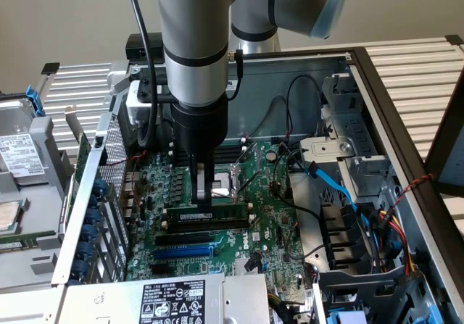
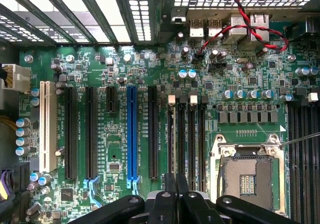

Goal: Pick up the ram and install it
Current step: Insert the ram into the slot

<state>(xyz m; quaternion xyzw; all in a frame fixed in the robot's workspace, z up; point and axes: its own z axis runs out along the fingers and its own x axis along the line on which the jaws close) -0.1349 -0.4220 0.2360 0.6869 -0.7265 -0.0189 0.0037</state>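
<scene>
The gripper (image 1: 204, 196) points straight down into the open computer case (image 1: 377, 85), its two thin fingers (image 1: 200, 183) drawn together and clamped on the top edge of the ram (image 1: 205, 214). The ram is a long green stick with a pale label, standing on its long edge over the black memory slots (image 1: 206, 224) near the middle of the motherboard (image 1: 272, 215), its length running along the slots. Whether it is fully seated in a slot or only resting on top cannot be told.

In the wrist view the closed gripper (image 2: 175, 184) sits over the same group of memory slots (image 2: 192, 134), with the ram (image 2: 170, 139) seen edge-on as a thin dark strip running away from the fingertips.

Just beyond the ram, toward the back wall of the case, is the bare processor socket (image 1: 226, 179) in its metal frame. On the near side of the memory slots lies another black slot and then the blue expansion slot (image 1: 183, 251). A twisted red and black wire (image 2: 250, 28) crosses the board near the rear ports. At the exterior view's right, blue cables (image 1: 335, 186) and bundled wires hang beside the drive cage (image 1: 355, 143). The power supply label (image 1: 172, 302) lies at the case's near edge.
</scene>
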